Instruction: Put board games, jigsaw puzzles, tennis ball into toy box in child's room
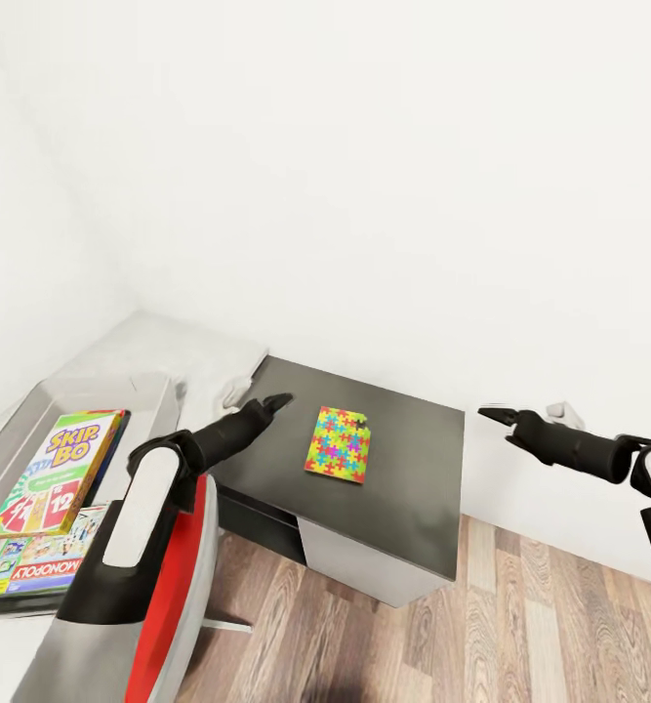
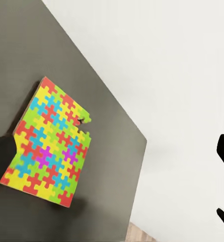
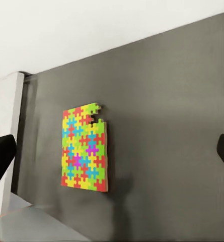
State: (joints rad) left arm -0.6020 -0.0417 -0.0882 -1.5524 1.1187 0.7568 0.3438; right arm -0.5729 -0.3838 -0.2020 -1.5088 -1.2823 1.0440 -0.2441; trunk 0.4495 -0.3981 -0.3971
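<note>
One jigsaw puzzle (image 1: 337,444) lies flat on the dark grey lower section (image 1: 418,478) of the table, with a notch at one corner; it also shows as the puzzle (image 2: 51,146) and the puzzle (image 3: 85,148). My left gripper (image 1: 272,402) hovers open just left of it, one dark finger (image 2: 1,161) near its edge, not touching. My right gripper (image 1: 496,415) hangs open off the cabinet's right side, one finger (image 3: 1,164) at the frame's edge. The toy box (image 1: 32,405) at the left holds the Skip-Bo (image 1: 57,471) and Monopoly (image 1: 34,566) board games.
The pale table top (image 1: 169,347) runs along the white wall into the corner. A red-seated chair (image 1: 186,586) stands under my left arm, in front of the table. Wood-plank floor (image 1: 462,635) spreads to the right of it.
</note>
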